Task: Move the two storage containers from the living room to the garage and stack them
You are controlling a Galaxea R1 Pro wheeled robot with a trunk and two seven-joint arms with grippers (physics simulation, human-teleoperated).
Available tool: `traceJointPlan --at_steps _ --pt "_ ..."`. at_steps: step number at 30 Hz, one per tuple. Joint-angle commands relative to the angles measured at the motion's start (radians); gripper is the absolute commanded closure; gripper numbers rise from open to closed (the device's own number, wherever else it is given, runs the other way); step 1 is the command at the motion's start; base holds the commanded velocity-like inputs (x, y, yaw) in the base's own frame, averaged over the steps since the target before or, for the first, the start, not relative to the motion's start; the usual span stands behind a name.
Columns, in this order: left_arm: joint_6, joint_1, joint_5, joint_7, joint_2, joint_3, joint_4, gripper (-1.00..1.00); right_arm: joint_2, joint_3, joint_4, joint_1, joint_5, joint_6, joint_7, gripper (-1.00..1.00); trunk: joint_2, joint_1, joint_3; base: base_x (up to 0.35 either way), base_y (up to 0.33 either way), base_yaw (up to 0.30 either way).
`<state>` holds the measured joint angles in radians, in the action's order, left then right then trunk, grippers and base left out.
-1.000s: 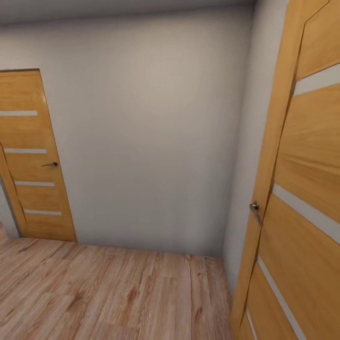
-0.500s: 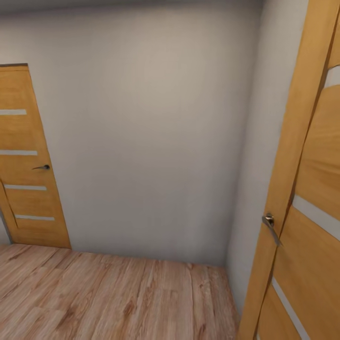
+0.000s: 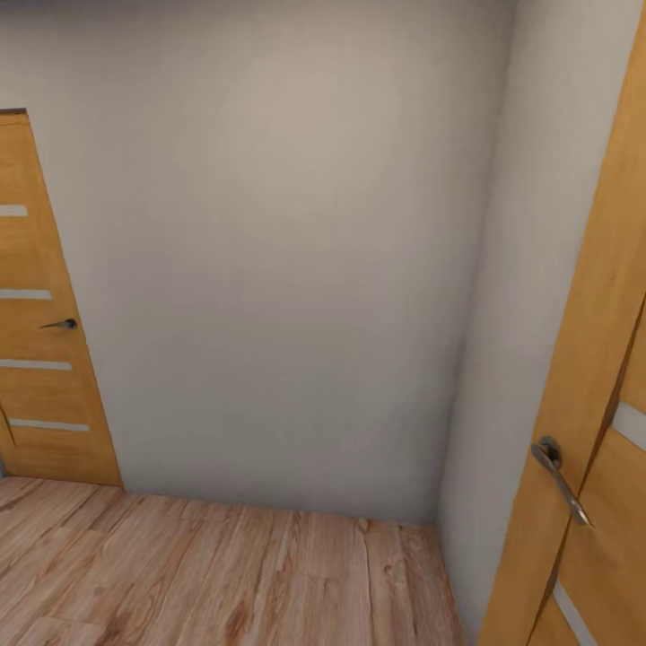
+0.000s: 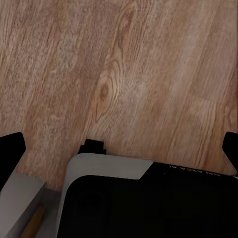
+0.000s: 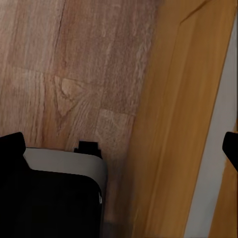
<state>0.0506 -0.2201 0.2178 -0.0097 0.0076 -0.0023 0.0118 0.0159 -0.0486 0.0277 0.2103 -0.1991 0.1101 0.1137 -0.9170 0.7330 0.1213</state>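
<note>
Between two wooden doors, the robot is on its way, carrying nothing.

Right door stands near at frame right, left door far at left; both grippers, left gripper and right gripper, look spread. Probably it must next find the containers.

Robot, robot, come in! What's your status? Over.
Left gripper open, empty. Right gripper open, empty. On wood floor, wall dead ahead. Wooden door close on right.

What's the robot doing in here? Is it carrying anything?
It's rolling through a small hallway with a wood plank floor, facing a plain wall. One wooden door stands to the left and another door is close on the right. The left gripper and right gripper are both open and hold nothing, pointing down at the floor.
</note>
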Motion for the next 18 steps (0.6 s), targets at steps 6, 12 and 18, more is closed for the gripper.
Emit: traceJointPlan --at_steps 6,12,18 --pt "0.003 -0.001 0.006 -0.001 0.000 -0.001 -0.001 -1.00 -0.004 -0.007 0.003 0.001 -0.007 0.004 0.003 -1.00 -0.001 0.001 0.001 0.320 0.052 0.000" --pt "0.003 -0.001 0.006 -0.001 0.000 -0.001 -0.001 -1.00 -0.006 -0.008 0.003 0.001 -0.006 0.003 0.004 -1.00 -0.001 0.001 0.001 0.320 0.075 0.004" --pt "0.003 -0.001 0.006 -0.001 0.000 -0.001 -0.001 -1.00 -0.003 -0.008 0.003 0.001 -0.009 0.006 0.006 -1.00 -0.001 0.001 0.001 0.320 0.083 0.183"
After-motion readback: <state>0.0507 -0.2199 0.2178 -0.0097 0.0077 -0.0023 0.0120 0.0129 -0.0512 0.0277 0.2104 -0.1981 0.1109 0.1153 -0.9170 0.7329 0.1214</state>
